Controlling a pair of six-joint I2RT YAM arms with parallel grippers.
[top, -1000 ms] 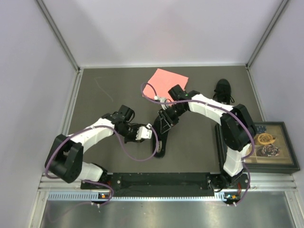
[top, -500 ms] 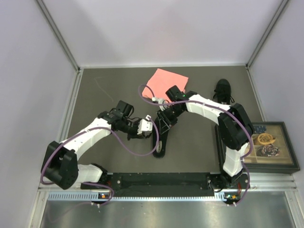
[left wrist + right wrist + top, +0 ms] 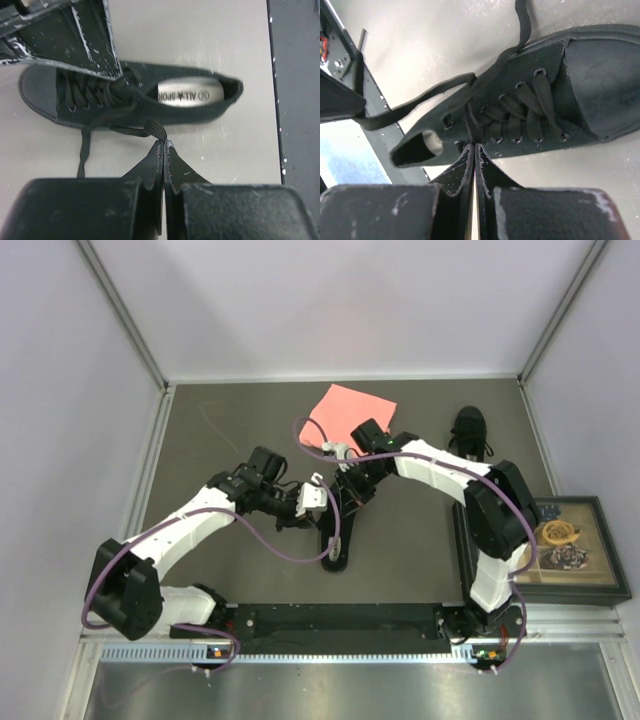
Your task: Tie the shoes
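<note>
Grey table (image 3: 420, 540), centre: left tool (image 3: 163, 145) pinching lace loop (image 3: 152, 129) beside near shoe (image 3: 130, 107), right tool (image 3: 473, 146) pinching lace strand (image 3: 470, 120) at its eyelets.

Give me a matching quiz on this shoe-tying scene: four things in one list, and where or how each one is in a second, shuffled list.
Things:
1. left hand
2. right hand
3. pink cloth
4. far shoe

States:
a. lying flat toward the back of the table
b. shut on a lace stretched out beside the near shoe
c. alone at the far right, untouched
d. shut at the near shoe's eyelets, pinching lace there

Pairs: 1-b, 2-d, 3-a, 4-c.
</note>
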